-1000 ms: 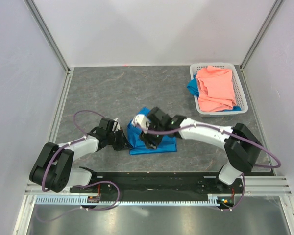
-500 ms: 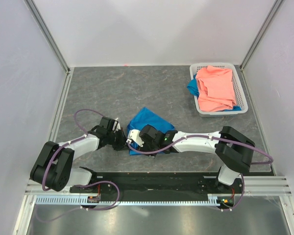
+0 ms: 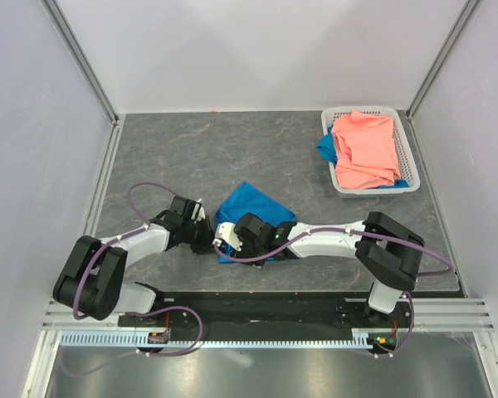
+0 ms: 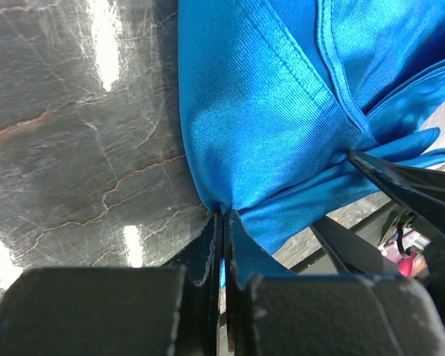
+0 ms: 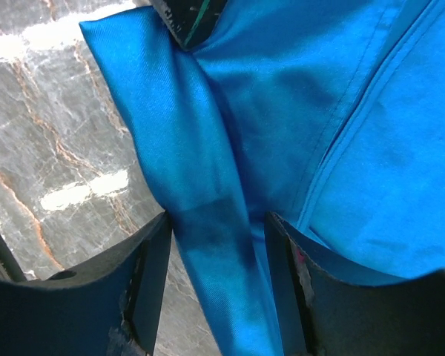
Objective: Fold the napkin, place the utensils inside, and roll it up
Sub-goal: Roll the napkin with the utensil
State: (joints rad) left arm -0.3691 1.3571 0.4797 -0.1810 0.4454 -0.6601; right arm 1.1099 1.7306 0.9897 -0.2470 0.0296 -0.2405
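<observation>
Evidently early: looks like folding only, with the blue napkin [image 3: 253, 207] lying rumpled and loosely doubled, well apart from the white basket [image 3: 408, 186], nearer the arms and left of it. Pinched at its edge by the closed left gripper [image 4: 224, 222]; straddled at a bunched fold by the right gripper [image 5: 216, 222], jaws apart, no firm clamp apparent. Shows no black knife anywhere. Leaves a tidy fold, the knife's placing and the roll to do.

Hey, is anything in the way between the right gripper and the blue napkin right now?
Nothing visible stands between them. The right gripper straddles a fold of the napkin, jaws apart with the cloth running between them. The left gripper is shut on the napkin's edge close by, but it does not block the right one.
</observation>
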